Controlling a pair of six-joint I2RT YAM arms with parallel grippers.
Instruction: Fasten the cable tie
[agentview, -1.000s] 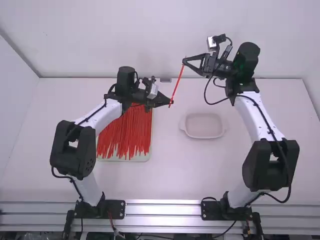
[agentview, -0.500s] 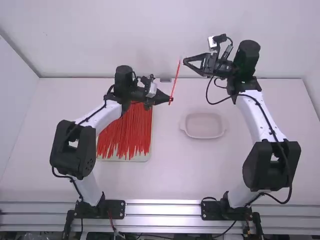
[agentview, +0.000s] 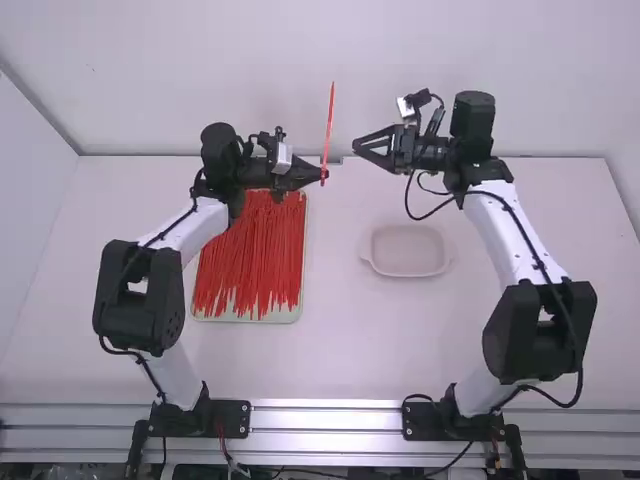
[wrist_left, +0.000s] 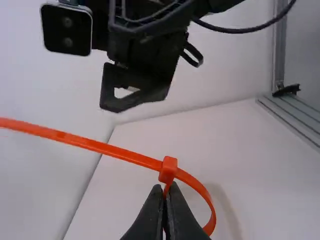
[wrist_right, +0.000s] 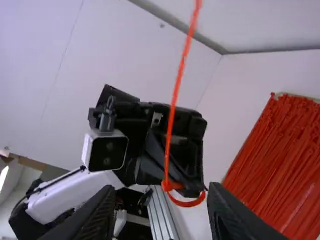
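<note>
The white table carries a pile of red ties, with a white dish at its 3 o'clock. Above the table's 12 o'clock edge, the right hand is spread wide and grips nothing. The left hand is pinched tight on the looped cable tie just under its head. The tail points to 12 o'clock, and the right hand sits apart at the tie's 3 o'clock.

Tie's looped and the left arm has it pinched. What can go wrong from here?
The left end effector pinches only the thin loop under the head of the cable tie; a pull might slip it free. The right end effector is open, apart from the upright tail; closing there may miss it.
</note>
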